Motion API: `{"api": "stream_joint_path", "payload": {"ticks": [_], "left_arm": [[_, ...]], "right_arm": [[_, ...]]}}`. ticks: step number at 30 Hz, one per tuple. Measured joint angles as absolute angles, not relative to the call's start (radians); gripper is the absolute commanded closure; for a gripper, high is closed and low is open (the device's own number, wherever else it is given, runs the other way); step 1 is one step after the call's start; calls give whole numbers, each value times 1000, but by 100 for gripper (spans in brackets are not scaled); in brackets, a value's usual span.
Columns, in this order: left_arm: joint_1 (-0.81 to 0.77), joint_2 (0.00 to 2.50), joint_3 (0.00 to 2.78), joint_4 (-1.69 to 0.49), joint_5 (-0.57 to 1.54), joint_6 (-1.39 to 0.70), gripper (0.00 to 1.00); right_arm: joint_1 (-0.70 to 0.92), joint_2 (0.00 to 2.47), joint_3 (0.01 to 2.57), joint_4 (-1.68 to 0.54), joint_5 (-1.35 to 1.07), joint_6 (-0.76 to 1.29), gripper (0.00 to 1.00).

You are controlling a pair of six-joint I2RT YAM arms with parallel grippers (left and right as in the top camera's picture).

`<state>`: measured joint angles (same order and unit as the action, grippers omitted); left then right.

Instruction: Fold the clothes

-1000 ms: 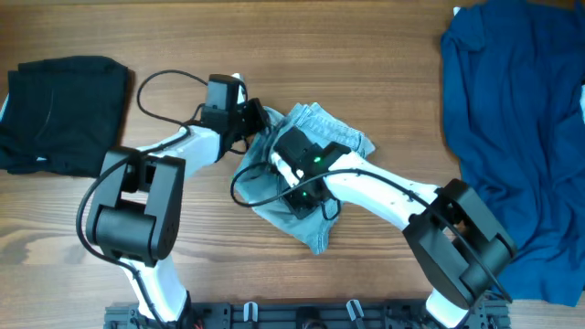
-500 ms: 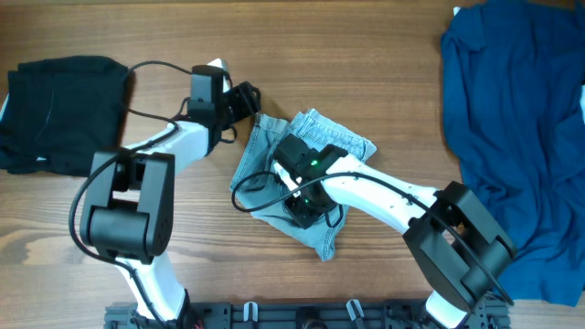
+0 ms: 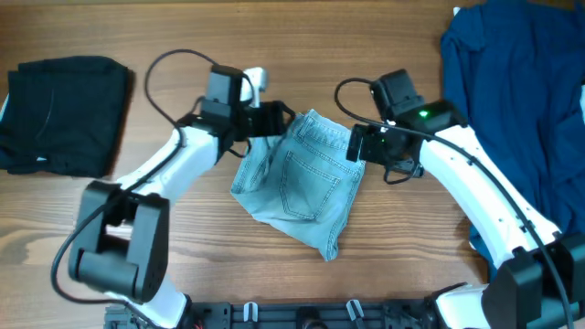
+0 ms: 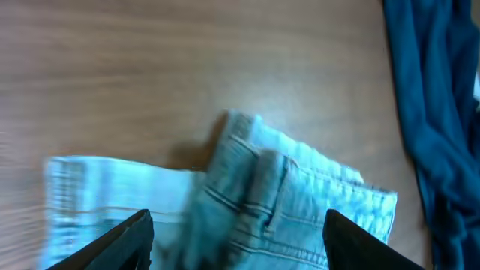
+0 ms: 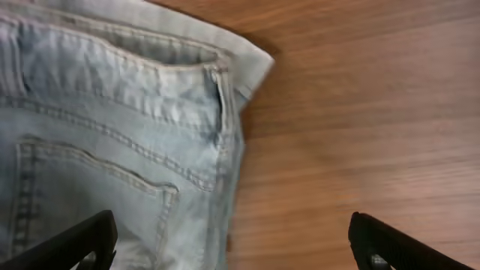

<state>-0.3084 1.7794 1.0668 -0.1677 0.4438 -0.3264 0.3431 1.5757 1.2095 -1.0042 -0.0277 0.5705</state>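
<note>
A brown wood-grain table (image 3: 366, 37) is seen under both sets of jaws and fills the overhead view. A folded black cloth (image 3: 59, 114) is laid well to the left of the left jaws, at the table's left edge. A big dark-blue cloth (image 3: 512, 119) is spread to the right of the right jaws and runs off the top and right edges. In the left wrist view it is seen ahead and right of the left jaws. A black rail (image 3: 302, 315) is set along the near edge, behind both jaws. The light is even and only soft shadows are cast.
</note>
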Motion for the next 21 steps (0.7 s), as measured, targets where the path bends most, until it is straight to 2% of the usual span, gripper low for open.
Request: {"api": "stream_joint_path", "payload": {"ticks": [3,6,8,9,10,11,12,14,21], "left_arm": [[-358,1853,1067,-168,445,-317,26],[-376,1883,1067,-168,447,-315,31],[-385,1898,1067,-169,447,-311,45],[-385,1900,1067,-173,444,-308,56],[-385,1900,1067,-173,443,-300,63],[-385,1900,1067,-173,444,-297,71],[-386,1900,1067,-176,444,-296,83],[-386,1900,1067,-184,445,-292,96],[-367,1870,1067,-200,525,-297,96]], "right_arm": [[338,1606,1117,-877,-130,543,6],[337,1663,1071,-760,-159,527,10],[337,1728,1047,-705,-180,513,20],[337,1753,1042,-683,-187,511,26],[337,1770,1040,-672,-192,509,36],[338,1781,1040,-664,-200,505,66],[338,1790,1040,-652,-210,495,92],[338,1794,1040,-641,-226,487,96],[338,1719,1128,-760,-224,379,96]]}}
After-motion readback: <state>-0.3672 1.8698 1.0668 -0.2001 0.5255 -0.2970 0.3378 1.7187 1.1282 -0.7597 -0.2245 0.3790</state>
